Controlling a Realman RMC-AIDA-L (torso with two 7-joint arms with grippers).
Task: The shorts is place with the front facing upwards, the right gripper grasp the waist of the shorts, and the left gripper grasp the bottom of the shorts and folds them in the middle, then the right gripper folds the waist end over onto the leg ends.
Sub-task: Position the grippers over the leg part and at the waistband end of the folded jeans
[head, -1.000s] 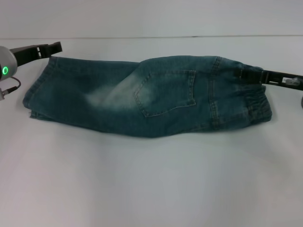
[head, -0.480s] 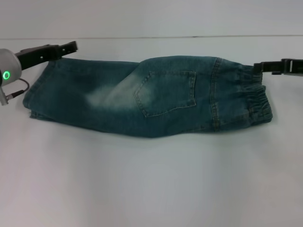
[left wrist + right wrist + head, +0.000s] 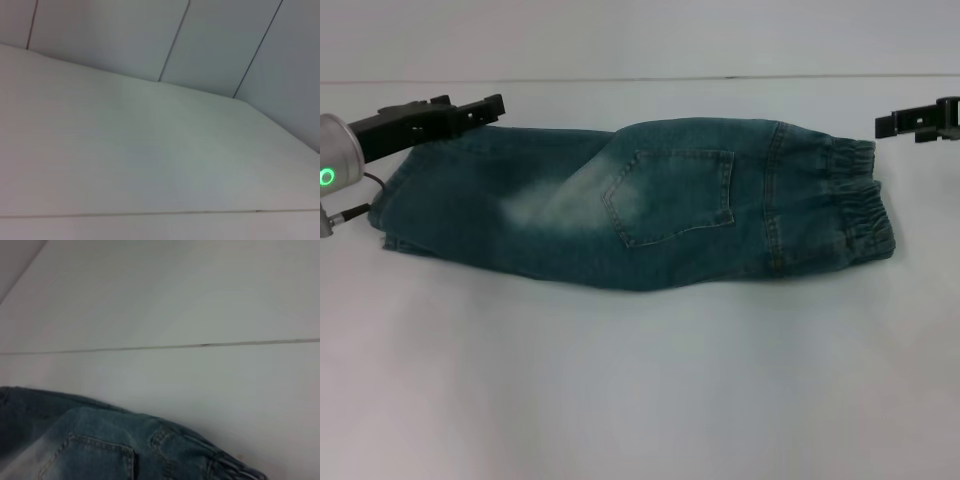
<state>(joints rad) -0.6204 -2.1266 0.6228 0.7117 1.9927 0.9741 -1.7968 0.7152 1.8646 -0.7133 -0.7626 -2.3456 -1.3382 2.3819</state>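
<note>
The shorts [image 3: 640, 200] lie folded lengthwise on the white tabletop [image 3: 640, 400], a long band stretching from 9 to 3 o'clock across the upper half of the head view, a patch pocket [image 3: 672, 195] facing up near the middle. The puckered waist [image 3: 860, 205] sits at the 3 o'clock end, the leg ends [image 3: 395, 205] at the 9 o'clock end. The left gripper [image 3: 490, 107] hovers at 10 o'clock, just over the far edge of the leg part, holding nothing; its fingers are open. The right gripper [image 3: 888, 124] is at 2 o'clock, just beyond the waist and apart from it, empty, its fingers likewise open. The right wrist view shows the shorts' far edge [image 3: 115, 445] on the tabletop.
</note>
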